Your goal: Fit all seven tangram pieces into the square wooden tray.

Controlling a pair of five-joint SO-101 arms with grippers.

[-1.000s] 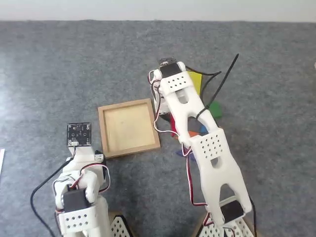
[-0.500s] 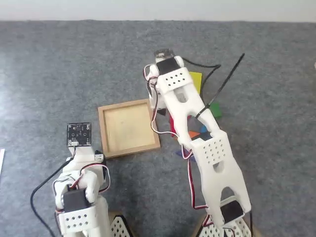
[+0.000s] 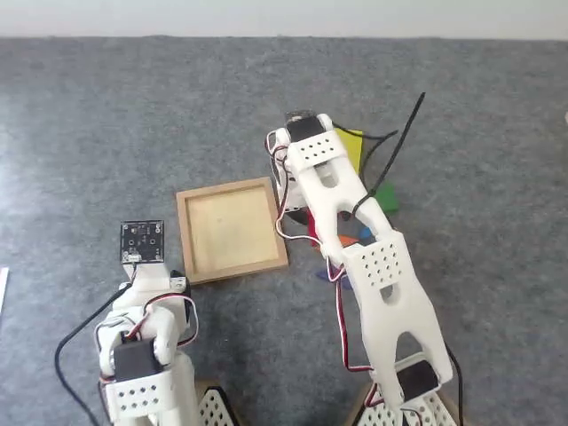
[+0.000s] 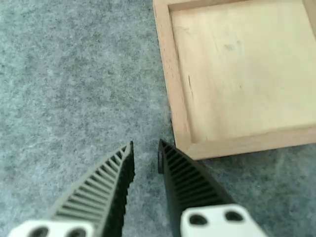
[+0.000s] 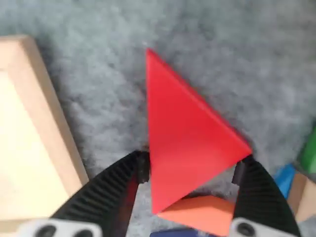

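Looking down from above, my right arm stretches over the coloured pieces just right of the square wooden tray on the grey surface. A yellow piece and a green piece show beside the arm. In the left wrist view, my left tool hangs narrowly parted and empty beside the tray's corner. In the right wrist view, my right tool clamps the red triangle near the tray's rim, with an orange piece at the triangle's tip.

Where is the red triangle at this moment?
In the right wrist view, the red triangle is between the fingers of the right gripper, beside the wooden tray.
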